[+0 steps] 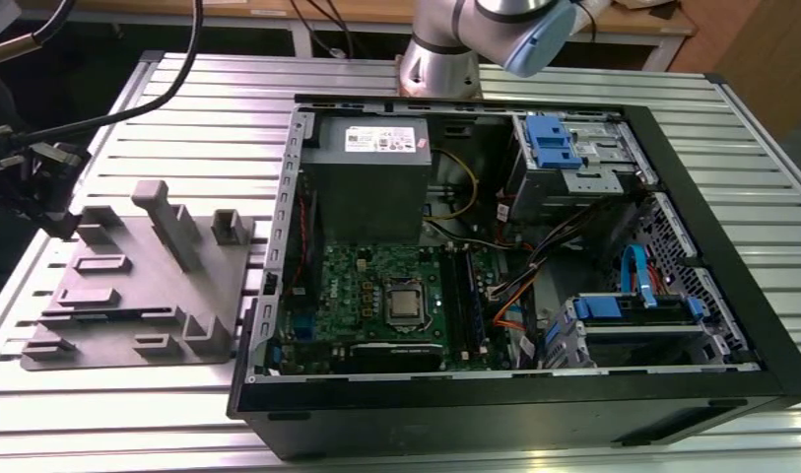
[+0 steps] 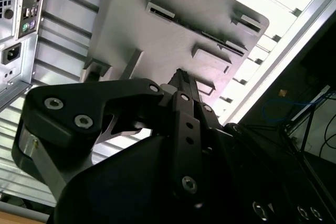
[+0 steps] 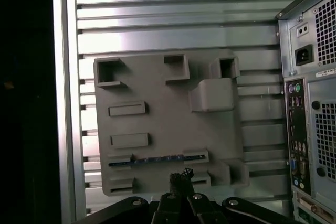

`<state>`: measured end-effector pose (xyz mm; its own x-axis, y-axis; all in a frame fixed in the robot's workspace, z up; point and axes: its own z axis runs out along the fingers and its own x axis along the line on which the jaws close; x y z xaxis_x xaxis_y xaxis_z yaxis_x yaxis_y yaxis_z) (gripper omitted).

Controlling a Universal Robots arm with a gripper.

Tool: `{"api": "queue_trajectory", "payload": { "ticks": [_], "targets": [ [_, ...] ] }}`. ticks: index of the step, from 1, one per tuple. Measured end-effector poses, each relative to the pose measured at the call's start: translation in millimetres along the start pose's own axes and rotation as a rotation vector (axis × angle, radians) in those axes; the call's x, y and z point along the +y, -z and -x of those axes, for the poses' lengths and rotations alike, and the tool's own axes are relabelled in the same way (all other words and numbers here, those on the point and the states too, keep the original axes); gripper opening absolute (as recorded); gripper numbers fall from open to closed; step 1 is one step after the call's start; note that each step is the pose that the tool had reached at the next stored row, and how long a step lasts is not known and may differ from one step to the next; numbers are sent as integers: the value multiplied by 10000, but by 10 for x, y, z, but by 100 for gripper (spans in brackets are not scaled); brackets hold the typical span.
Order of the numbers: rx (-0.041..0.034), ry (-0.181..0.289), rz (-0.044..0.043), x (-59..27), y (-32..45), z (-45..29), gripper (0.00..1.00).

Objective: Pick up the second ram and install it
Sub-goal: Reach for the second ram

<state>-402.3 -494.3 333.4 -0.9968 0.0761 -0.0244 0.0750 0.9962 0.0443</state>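
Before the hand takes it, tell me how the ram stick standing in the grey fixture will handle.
The ram stick shows as a thin edge with bluish chips, so likely stiff, light and fragile. Held edge-up between two holders of the grey fixture, it probably resists sideways pushes but lifts straight out.

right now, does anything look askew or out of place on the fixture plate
Nothing stands out. The ram stick sits straight in its slot on the grey fixture plate, the plate lies flat on the slatted table, and the pincer hangs shut close by, holding nothing.
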Motion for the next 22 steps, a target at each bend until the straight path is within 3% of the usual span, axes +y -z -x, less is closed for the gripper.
{"api": "queue_trajectory", "payload": {
  "ticks": [15, 22],
  "targets": [
    [1, -1, 0, -68, -264, -61, 7],
    [-1, -1, 1, -142, -328, -69, 7]
  ]
}}
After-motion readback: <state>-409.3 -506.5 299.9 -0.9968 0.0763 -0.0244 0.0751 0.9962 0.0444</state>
